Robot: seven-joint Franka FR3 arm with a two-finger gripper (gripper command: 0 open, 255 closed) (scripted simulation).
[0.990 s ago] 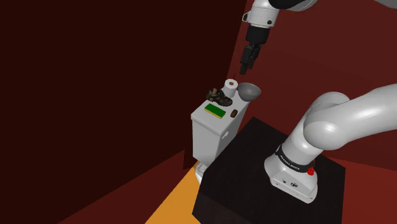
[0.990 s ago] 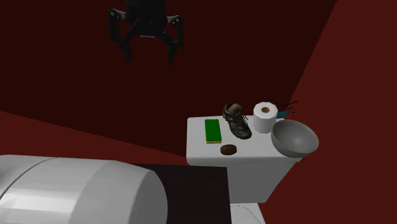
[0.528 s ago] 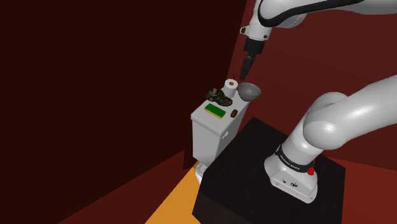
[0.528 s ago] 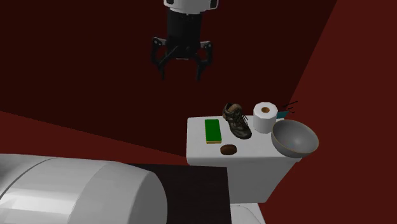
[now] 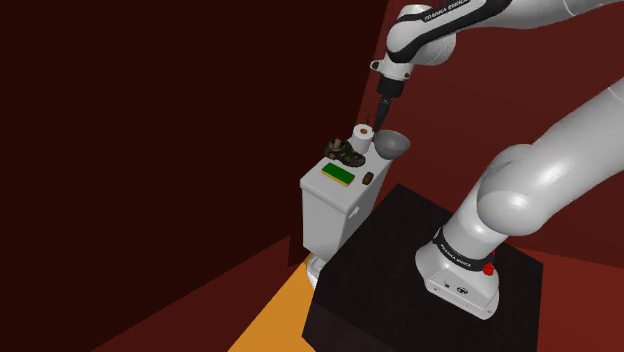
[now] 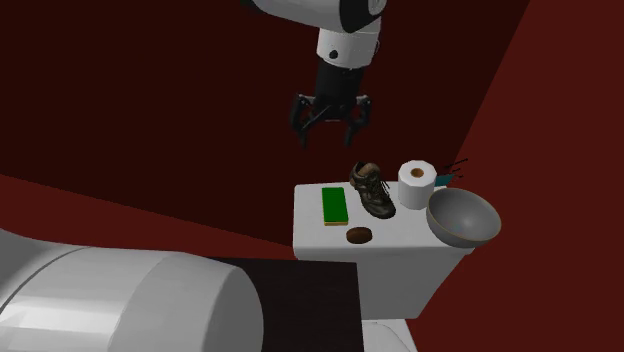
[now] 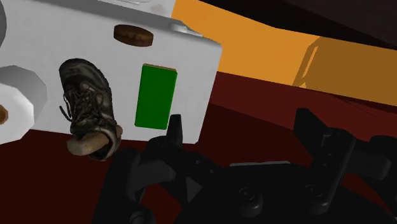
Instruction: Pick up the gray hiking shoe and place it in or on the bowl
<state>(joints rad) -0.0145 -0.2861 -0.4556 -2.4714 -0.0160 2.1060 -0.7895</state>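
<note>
Task's barely begun: nothing's grasped yet, so the pick, lift and drop into the bowl point(image 6: 463, 217) are all remaining. Gripper point(image 6: 328, 138) is hanging well above the white toilet tank point(image 6: 395, 232), approx. over its sponge end, fingers spread apart and holding nothing. Hiking shoe point(image 6: 372, 189) is sitting upright on the tank lid, btwn the green sponge point(image 6: 334, 205) and toilet roll point(image 6: 418, 185). Bowl's resting at the tank's other end. Shoe's looking grey-brown, worn and laced, w/ tan at the collar.
</note>
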